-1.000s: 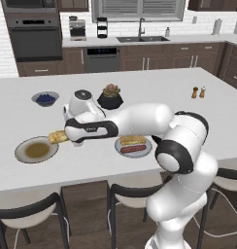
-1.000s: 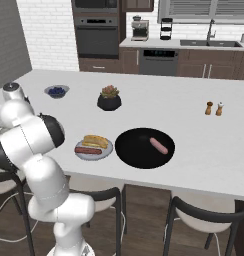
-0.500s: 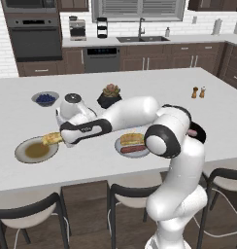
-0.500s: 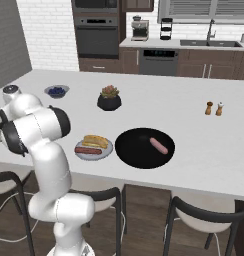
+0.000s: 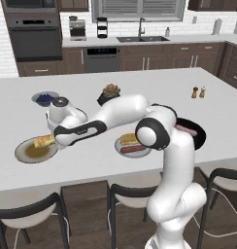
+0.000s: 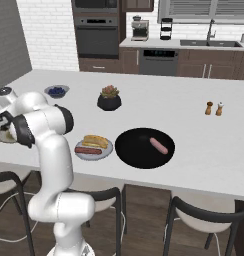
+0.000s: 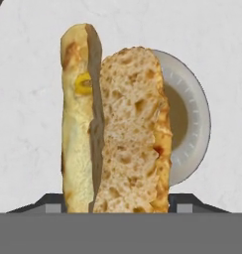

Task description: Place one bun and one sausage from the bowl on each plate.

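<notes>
One bun (image 5: 44, 141), gripped by the hand (image 5: 56, 139), should be lowered flat onto the beige-rimmed plate (image 5: 24, 156), centred, before release.

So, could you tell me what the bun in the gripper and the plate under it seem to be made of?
The bun: bread, with a porous, matte crumb and golden crust. The plate: probably glazed ceramic, going by its smooth beige rim with fine ticks and olive-brown centre.

Hidden parts
In the hand view, the bun (image 7: 118, 134) covers the beige-rimmed plate's (image 7: 195, 119) left half; the bun's lower end is cut off.
</notes>
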